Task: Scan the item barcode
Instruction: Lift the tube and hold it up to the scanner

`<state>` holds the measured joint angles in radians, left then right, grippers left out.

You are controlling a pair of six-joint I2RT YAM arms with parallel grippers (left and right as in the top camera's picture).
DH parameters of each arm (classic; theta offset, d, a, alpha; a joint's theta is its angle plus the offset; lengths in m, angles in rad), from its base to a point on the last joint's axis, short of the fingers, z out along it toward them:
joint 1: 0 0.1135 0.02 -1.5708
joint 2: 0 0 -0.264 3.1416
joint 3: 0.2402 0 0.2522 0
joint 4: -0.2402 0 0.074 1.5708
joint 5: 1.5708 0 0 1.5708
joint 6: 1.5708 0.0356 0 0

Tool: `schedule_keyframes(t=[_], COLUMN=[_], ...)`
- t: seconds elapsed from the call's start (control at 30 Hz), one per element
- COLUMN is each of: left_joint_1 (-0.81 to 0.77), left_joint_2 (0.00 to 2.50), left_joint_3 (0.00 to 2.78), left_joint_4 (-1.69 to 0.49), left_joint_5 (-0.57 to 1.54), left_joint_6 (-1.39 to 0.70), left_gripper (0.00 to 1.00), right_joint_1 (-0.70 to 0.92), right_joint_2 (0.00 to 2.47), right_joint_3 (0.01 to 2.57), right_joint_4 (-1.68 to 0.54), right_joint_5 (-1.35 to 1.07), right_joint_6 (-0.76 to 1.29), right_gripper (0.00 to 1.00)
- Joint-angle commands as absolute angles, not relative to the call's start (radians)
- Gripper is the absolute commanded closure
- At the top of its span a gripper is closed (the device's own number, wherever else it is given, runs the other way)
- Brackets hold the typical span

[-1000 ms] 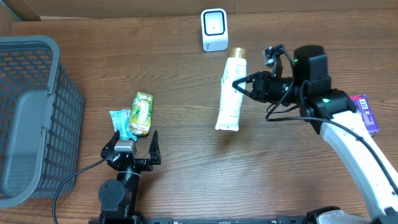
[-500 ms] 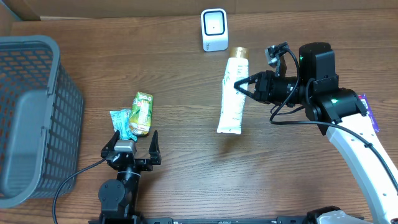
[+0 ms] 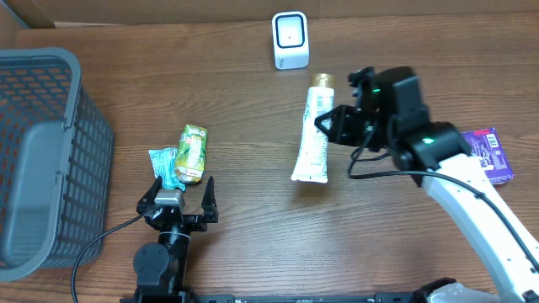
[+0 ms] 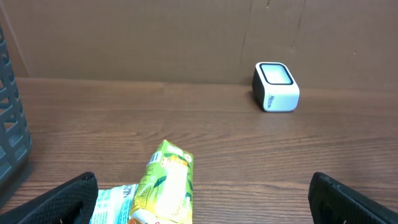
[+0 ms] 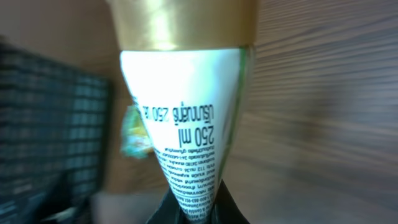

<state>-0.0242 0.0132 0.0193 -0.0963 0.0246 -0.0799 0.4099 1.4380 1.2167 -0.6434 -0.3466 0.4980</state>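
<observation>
Observed: right fingers (image 3: 330, 124) clenched on the tube (image 3: 310, 150) at mid-body, apparently lifted off the surface, gold cap toward the scanner (image 3: 290, 39) nearby. Left fingers (image 3: 208, 192) released, idle. Recommended: turn the printed face squarely to the scanner window and hold steady. Barcode position not visible.

Left gripper (image 3: 183, 187), at 7 o'clock, spreads its fingers wide toward 12; right gripper (image 3: 321, 123), fingers pinched, points toward 9.
</observation>
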Motion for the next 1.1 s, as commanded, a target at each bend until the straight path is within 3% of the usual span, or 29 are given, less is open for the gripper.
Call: schedule_keyframes(t=[0.0, 0.23, 0.37, 0.6, 0.8, 1.07], left_joint_1=[-0.017, -0.017, -0.017, -0.017, -0.017, -0.017], left_joint_2=[0.004, 0.004, 0.004, 0.004, 0.004, 0.004], left_joint_3=[0.013, 0.013, 0.013, 0.013, 0.013, 0.013], left_joint_4=[-0.093, -0.093, -0.093, -0.093, -0.093, -0.093], left_joint_5=[0.018, 0.018, 0.018, 0.018, 0.018, 0.018], left_joint_6=[-0.097, -0.097, -0.097, -0.097, -0.097, -0.097], left_gripper=[0.0, 0.0, 0.01, 0.0, 0.0, 0.0], right_joint_1=[0.445, 0.445, 0.45, 0.483, 0.484, 0.484], right_joint_2=[1.529, 1.845, 1.998, 2.178, 2.325, 2.465], right_joint_3=[1.382, 1.933, 2.152, 2.17, 2.17, 2.17], right_joint_4=[-0.693, -0.978, -0.993, -0.548, -0.202, 0.013], right_joint_5=[-0.009, 0.303, 0.523, 0.913, 0.956, 0.913], right_joint_6=[0.43, 0.263, 0.149, -0.318, -0.822, -1.085], right_gripper=[0.96, 0.96, 0.96, 0.96, 0.96, 0.96])
